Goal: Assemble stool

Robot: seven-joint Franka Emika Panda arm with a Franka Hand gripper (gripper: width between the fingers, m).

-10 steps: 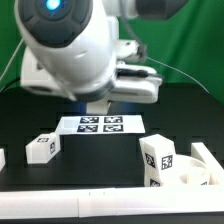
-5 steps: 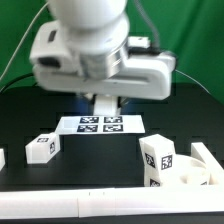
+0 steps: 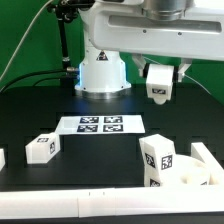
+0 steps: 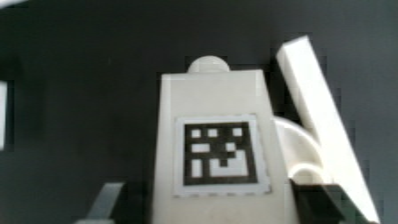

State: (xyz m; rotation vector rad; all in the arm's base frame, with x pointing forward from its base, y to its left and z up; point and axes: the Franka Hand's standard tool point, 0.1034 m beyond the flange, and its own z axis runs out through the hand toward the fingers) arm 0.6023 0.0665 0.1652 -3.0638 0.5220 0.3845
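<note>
Fingers (image 4: pixel 111 204) clamped on chunky white plastic leg (image 4: pixel 217 105), pixelly black-and-white tag (image 4: pixel 222 150) on it; round seat (image 3: pixel 192 178) at 4 o'clock.

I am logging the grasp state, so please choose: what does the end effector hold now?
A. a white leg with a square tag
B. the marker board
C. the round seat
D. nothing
A: the end effector is shut on a white leg with a square tag, hanging above the table; the wrist view shows the same leg close up.
</note>
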